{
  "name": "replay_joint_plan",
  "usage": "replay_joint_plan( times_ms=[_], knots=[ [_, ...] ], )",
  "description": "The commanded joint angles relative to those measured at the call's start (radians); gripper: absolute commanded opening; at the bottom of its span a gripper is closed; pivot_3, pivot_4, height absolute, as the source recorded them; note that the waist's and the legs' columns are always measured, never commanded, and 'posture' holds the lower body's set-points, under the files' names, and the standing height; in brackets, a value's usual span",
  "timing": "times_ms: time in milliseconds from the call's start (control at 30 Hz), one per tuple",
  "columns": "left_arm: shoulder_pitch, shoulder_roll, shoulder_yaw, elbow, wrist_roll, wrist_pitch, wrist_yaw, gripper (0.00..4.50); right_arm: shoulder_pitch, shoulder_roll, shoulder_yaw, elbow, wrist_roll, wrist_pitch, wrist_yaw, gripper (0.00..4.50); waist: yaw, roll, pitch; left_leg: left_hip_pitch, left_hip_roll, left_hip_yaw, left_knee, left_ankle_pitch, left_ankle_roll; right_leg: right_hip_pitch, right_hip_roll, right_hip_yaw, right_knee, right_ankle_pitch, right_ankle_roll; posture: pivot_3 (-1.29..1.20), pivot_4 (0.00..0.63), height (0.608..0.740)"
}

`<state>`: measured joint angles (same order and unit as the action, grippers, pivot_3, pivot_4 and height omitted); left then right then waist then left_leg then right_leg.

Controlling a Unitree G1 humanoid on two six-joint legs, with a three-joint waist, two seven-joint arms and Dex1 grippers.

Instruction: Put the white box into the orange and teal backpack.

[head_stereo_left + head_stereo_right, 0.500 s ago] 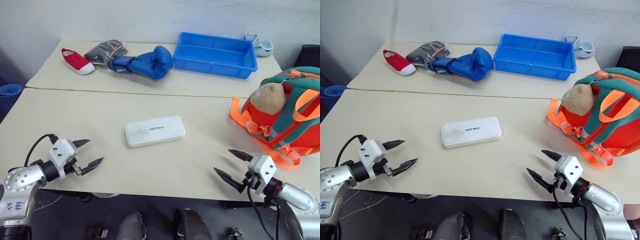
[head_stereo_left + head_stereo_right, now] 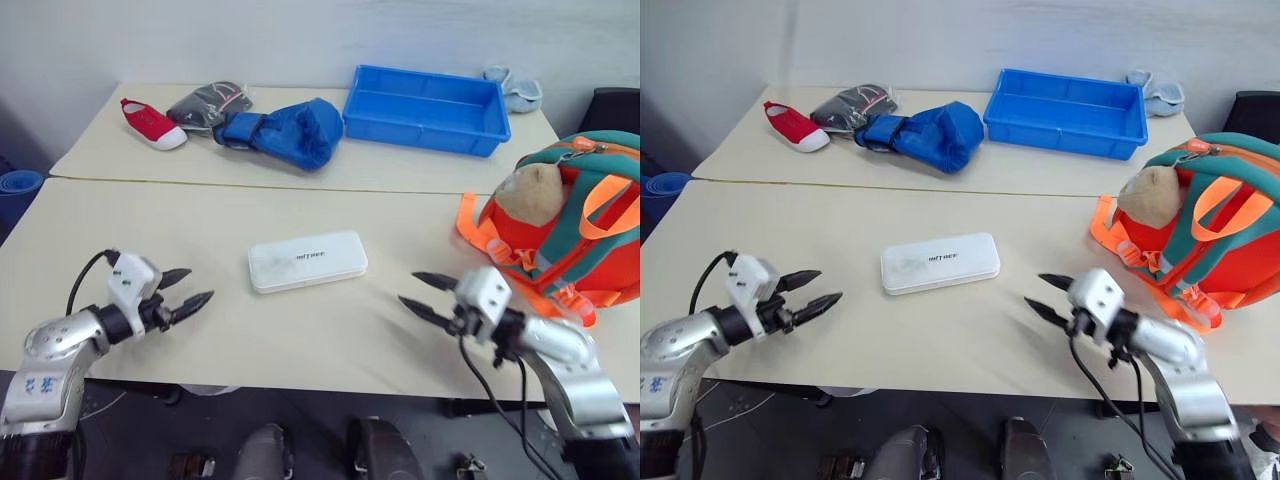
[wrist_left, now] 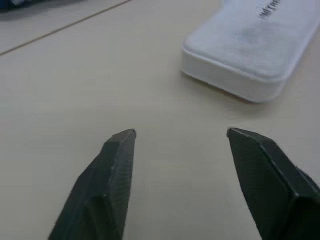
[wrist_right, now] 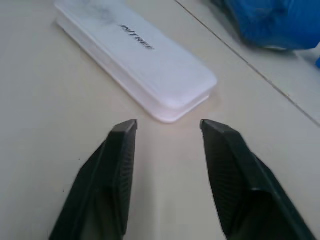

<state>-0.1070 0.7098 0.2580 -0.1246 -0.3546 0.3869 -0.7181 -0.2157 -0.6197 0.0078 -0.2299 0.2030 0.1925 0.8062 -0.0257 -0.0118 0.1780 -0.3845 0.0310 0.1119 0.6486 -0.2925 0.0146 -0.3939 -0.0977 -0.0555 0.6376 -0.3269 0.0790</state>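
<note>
While the white box (image 2: 308, 261) lies flat on the bench (image 2: 200, 230), the left claw (image 2: 186, 290) hovers to its left with fingers apart, holding nothing. On the box's other side, the right claw (image 2: 421, 297) points toward it, its fingers also apart and empty. Farther right of the box stands the orange and teal backpack (image 2: 565, 220). Beyond the box sits a blue tray (image 2: 428, 108).
</note>
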Motion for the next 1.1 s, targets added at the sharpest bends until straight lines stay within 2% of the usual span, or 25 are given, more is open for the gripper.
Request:
replay_joint_plan(
  times_ms=[33, 100, 200, 233, 367, 500, 633, 833, 1100],
  knots=[
    [-0.042, -0.038, -0.039, -0.053, 0.019, 0.099, 0.097, 1.76, -0.120, 0.030, 0.047, 0.020, -0.063, 0.143, -0.094, 0.77, 0.001, 0.000, 0.000, -0.001, 0.000, 0.000, 0.000, 0.000, 0.000, -0.001, 0.000, 0.000, 0.000, 0.000, 0.000, 0.00, 0.150, 0.740],
    [-0.082, -0.086, -0.038, -0.068, -0.011, 0.206, 0.167, 1.18, -0.207, 0.062, 0.072, 0.058, -0.099, 0.238, -0.154, 0.12, -0.001, 0.000, 0.000, -0.002, 0.000, 0.001, 0.000, 0.000, 0.000, -0.001, 0.000, 0.000, 0.002, 0.000, 0.000, 0.00, 0.150, 0.740],
    [-0.136, -0.143, -0.040, -0.079, -0.037, 0.333, 0.237, 0.20, -0.271, 0.090, 0.106, 0.133, -0.134, 0.300, -0.186, 0.00, -0.001, -0.002, -0.001, -0.005, 0.000, 0.001, 0.003, 0.000, 0.001, -0.002, 0.001, 0.000, 0.004, 0.000, 0.000, 0.00, 0.150, 0.740],
    [-0.151, -0.158, -0.046, -0.083, -0.040, 0.361, 0.254, 0.02, -0.290, 0.103, 0.112, 0.156, -0.135, 0.317, -0.194, 0.00, -0.001, -0.002, -0.001, -0.005, 0.000, 0.001, 0.003, 0.000, 0.001, -0.002, 0.001, 0.000, 0.004, 0.000, 0.000, 0.00, 0.150, 0.740],
    [-0.189, -0.181, -0.078, -0.097, -0.040, 0.418, 0.273, 0.02, -0.363, 0.153, 0.139, 0.235, -0.140, 0.348, -0.195, 0.00, -0.003, -0.002, -0.001, -0.005, 0.000, 0.002, 0.003, 0.001, 0.002, -0.002, 0.001, 0.000, 0.005, 0.000, 0.001, 0.00, 0.150, 0.740],
    [-0.216, -0.188, -0.112, -0.113, -0.033, 0.445, 0.279, 0.02, -0.400, 0.162, 0.178, 0.328, -0.169, 0.275, -0.165, 0.00, -0.005, -0.002, -0.001, -0.004, 0.000, 0.003, 0.003, 0.001, 0.001, -0.003, 0.002, 0.000, 0.006, 0.000, 0.001, 0.00, 0.150, 0.740],
    [-0.228, -0.175, -0.138, -0.121, -0.027, 0.474, 0.279, 0.02, -0.411, 0.178, 0.174, 0.327, -0.157, 0.268, -0.155, 0.00, -0.004, -0.002, -0.001, -0.004, 0.000, 0.003, 0.002, 0.001, 0.001, -0.003, 0.002, 0.001, 0.005, 0.000, 0.000, 0.00, 0.150, 0.740],
    [-0.239, -0.184, -0.153, -0.136, -0.046, 0.486, 0.259, 0.02, -0.353, 0.181, 0.181, 0.238, -0.137, 0.309, -0.121, 0.00, -0.003, -0.002, -0.001, -0.004, 0.000, 0.003, 0.002, 0.001, 0.000, -0.003, 0.002, 0.001, 0.005, 0.000, 0.000, 0.00, 0.150, 0.740],
    [-0.201, -0.135, -0.202, -0.197, -0.062, 0.410, 0.139, 0.02, -0.190, 0.116, 0.162, -0.044, -0.033, 0.445, -0.029, 0.00, -0.001, -0.002, -0.001, -0.004, 0.000, 0.003, 0.001, 0.001, 0.000, -0.003, 0.002, 0.001, 0.004, 0.000, 0.000, 0.00, 0.150, 0.740]
  ],
)
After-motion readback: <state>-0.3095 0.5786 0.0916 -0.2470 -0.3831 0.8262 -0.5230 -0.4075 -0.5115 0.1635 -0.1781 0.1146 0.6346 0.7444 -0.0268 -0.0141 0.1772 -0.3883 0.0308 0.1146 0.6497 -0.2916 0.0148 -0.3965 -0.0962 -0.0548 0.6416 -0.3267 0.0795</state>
